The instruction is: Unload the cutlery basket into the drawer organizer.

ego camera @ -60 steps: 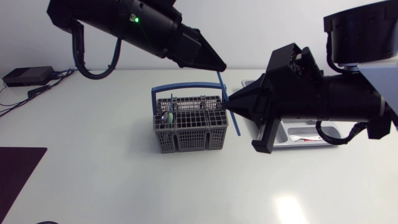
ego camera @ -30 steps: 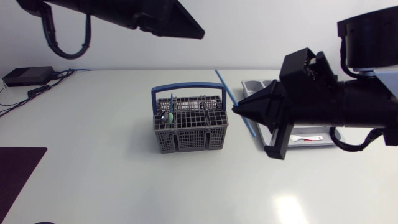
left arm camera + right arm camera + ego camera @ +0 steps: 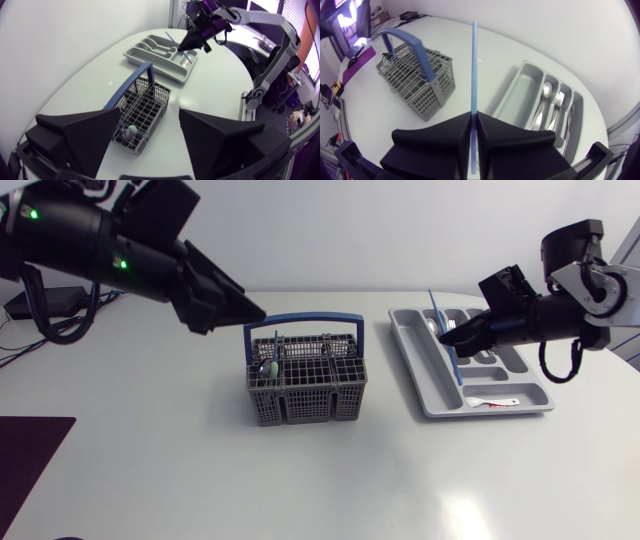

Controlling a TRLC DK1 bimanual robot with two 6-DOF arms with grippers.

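Note:
A grey cutlery basket with a blue handle stands mid-table; a spoon and a thin utensil stick up in its left corner. My right gripper is shut on a long thin blue stick, holding it tilted over the grey drawer organizer. The right wrist view shows the blue stick clamped between the fingers, with the organizer beside it. My left gripper hangs open and empty above and left of the basket.
The organizer holds a spoon and a fork in its slots and a small red-and-white item in the front compartment. A black box with cables sits back left. A dark mat lies front left.
My left gripper opened and drew back to the left. My right gripper carried the stick to the right, from beside the basket to over the organizer.

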